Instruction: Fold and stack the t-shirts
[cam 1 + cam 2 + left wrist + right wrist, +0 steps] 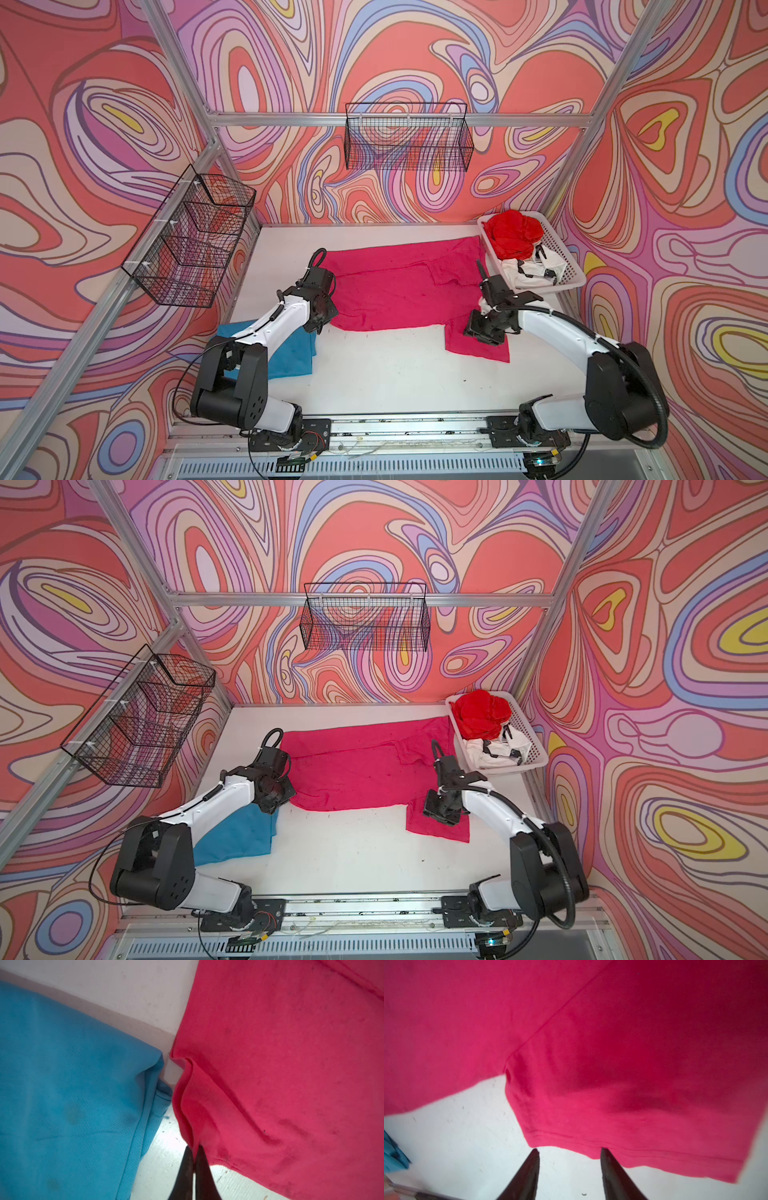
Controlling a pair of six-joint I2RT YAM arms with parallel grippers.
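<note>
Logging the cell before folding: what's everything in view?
Magenta-pink cloth t-shirt: 1, pink, spread on white table.
Teal-blue cloth t-shirt: 1, teal, near left.
White perforated plastic basket: 1, white, far right.
Bright red cloth shirt: 1, red, bunched in basket.
White cloth shirt, black marks: 1, white, same basket.
Black wire baskets: 2, black, back and left walls.
Left gripper: 1, black, shut on magenta-pink cloth t-shirt.
Right gripper: 1, black, open at sleeve hem.

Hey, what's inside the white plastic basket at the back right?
A crumpled red t-shirt and a white t-shirt with black marks. Anything beneath them is hidden.
</note>
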